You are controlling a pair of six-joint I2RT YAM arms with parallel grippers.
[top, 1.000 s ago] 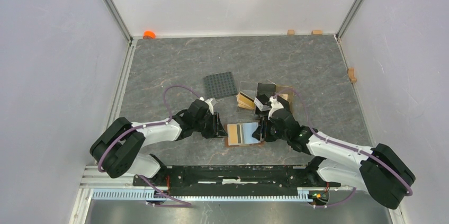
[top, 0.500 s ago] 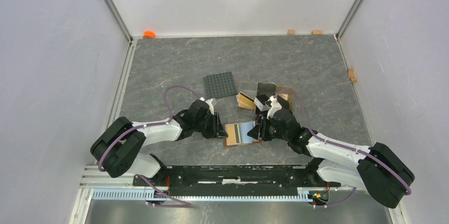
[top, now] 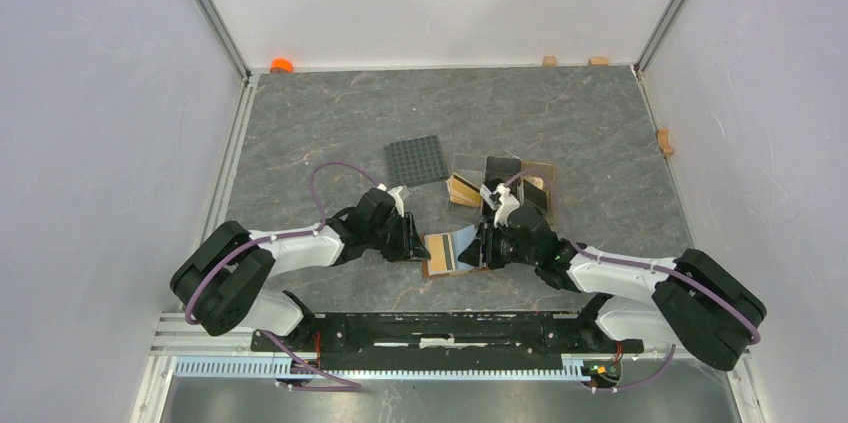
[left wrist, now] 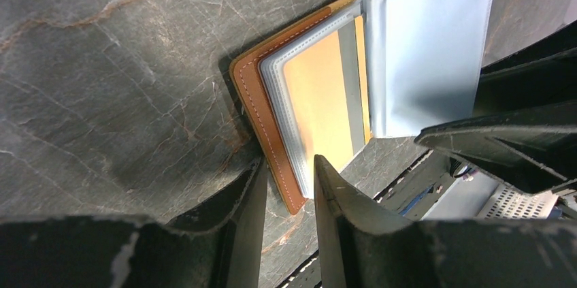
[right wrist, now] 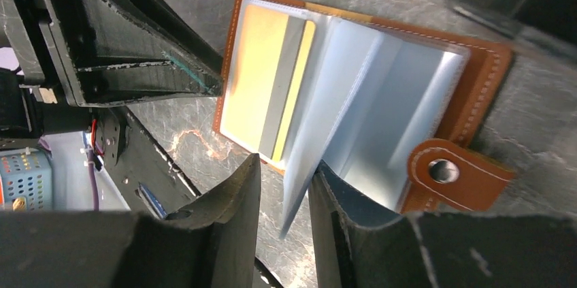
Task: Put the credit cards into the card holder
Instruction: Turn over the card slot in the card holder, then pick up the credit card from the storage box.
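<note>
My left gripper (left wrist: 289, 189), jaws narrowed, straddles the near corner of the card holder (left wrist: 246, 90), which lies open on the table (top: 560, 123). My right gripper (right wrist: 282, 189), likewise part-open, has a clear sleeve (right wrist: 306, 158) between its jaws. Whether either bites, I cannot tell. I should lift that sleeve gently, with the cover pinned and the yellowish card (left wrist: 316, 104) undisturbed.

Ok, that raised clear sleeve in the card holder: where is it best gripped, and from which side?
At its free edge, coming from the right arm's side of the card holder. The clear sleeve is a thin sheet hinged at the middle and tilted up, so only that edge offers both faces. The right gripper pinches it there; the left gripper clamps the opposite corner.
</note>
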